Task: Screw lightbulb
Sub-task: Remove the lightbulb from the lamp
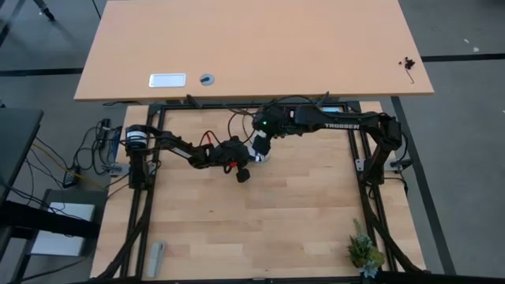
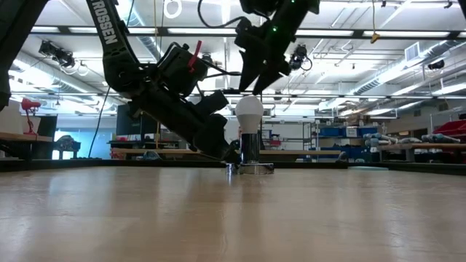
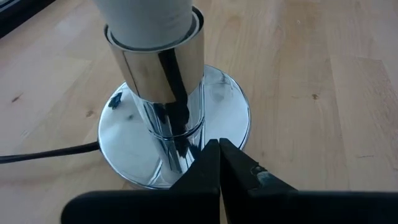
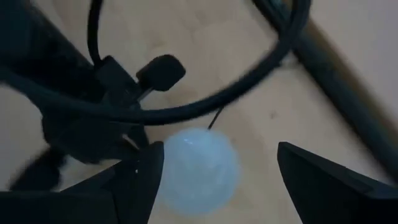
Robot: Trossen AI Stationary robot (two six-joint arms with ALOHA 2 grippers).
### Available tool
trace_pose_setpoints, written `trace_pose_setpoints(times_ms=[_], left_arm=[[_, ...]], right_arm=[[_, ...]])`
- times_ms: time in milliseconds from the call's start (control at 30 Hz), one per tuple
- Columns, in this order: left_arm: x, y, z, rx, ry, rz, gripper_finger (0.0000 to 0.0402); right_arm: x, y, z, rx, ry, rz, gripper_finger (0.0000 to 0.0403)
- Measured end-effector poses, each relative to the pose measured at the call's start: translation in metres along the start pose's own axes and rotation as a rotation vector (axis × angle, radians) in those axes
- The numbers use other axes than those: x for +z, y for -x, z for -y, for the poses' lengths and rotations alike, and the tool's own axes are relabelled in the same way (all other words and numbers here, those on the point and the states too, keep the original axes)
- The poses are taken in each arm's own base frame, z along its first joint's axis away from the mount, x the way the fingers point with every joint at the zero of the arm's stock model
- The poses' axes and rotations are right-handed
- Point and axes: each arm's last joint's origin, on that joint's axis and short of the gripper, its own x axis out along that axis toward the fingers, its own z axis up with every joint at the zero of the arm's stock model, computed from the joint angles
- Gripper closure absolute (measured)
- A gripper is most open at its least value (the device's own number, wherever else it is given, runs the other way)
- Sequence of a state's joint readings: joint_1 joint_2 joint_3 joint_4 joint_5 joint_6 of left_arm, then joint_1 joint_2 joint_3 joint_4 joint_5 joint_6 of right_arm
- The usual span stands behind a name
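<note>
Low view: lightbulb upright on pale wood table, right tool apart above, left tool together.

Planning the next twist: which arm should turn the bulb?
Right. Its tool hangs open directly over the bulb, fingers either side. The left tool is shut, low against the chrome socket base, likely bracing it.

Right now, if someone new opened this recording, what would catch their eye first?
The white lightbulb standing upright in a shiny chrome socket base near the table's far middle, where both arms meet. The right hand hangs directly above the bulb, fingers spread wide and off the glass. The left hand sits low with its fingers pressed together right at the base's rim.
</note>
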State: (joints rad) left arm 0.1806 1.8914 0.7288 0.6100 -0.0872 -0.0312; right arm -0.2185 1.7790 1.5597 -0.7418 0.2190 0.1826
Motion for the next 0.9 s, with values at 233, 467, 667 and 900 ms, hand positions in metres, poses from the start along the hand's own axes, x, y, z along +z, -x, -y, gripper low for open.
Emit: trace_pose_setpoints(times_ms=[233,467,667,900], left_arm=[[0.000,0.000,0.000,0.000,0.000,0.000,0.0400],[0.000,0.000,0.000,0.000,0.000,0.000,0.0400],[0.000,0.000,0.000,-0.001,0.000,0.000,0.0400],[0.000,0.000,0.000,-0.001,0.000,0.000,0.0400]], right_arm=[[-0.007,0.000,-0.006,-0.051,-0.134,-0.036,0.0089],[-0.008,-0.003,-0.004,-0.058,-0.158,-0.034,0.0089],[-0.014,-0.011,-0.005,-0.018,-0.197,-0.044,0.0089],[-0.017,-0.016,0.000,-0.011,-0.187,-0.055,0.0098]])
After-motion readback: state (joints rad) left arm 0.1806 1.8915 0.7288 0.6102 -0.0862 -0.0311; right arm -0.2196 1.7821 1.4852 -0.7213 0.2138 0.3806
